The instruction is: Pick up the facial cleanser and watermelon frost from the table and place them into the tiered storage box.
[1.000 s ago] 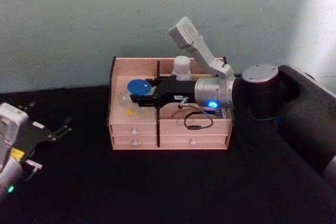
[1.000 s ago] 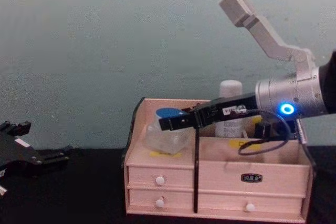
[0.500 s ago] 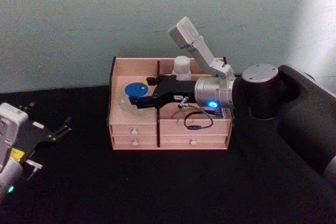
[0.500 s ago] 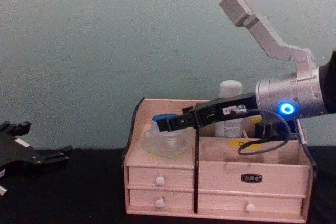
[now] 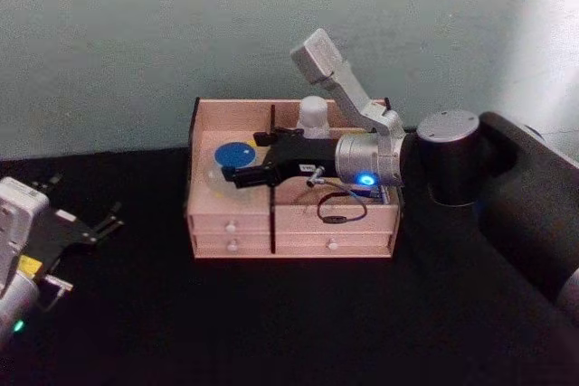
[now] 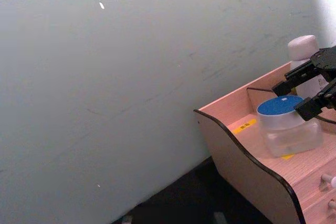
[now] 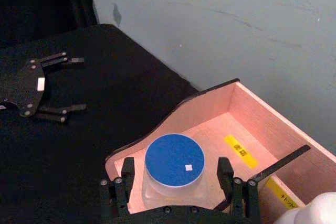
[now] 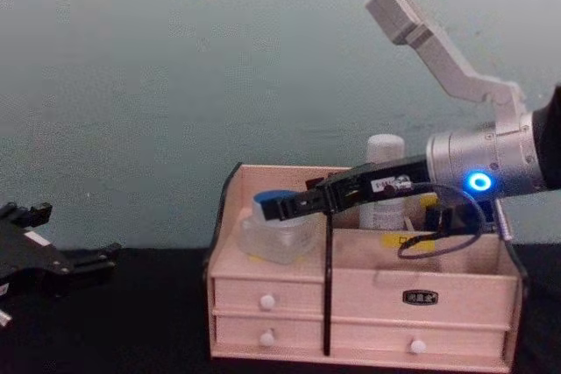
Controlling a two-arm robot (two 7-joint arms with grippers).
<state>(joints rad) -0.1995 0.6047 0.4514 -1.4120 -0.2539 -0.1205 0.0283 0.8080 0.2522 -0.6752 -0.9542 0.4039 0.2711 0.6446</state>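
White bottle behind right claw

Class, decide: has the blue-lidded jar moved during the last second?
Yes. The blue-lidded jar was tilted above the tiered storage box; now it stands upright on the left compartment floor.

The right arm reaches leftward, wrist level, its right claw spread open, one finger on either side of a blue-lidded jar. The left claw rests low at the left, fingers apart.
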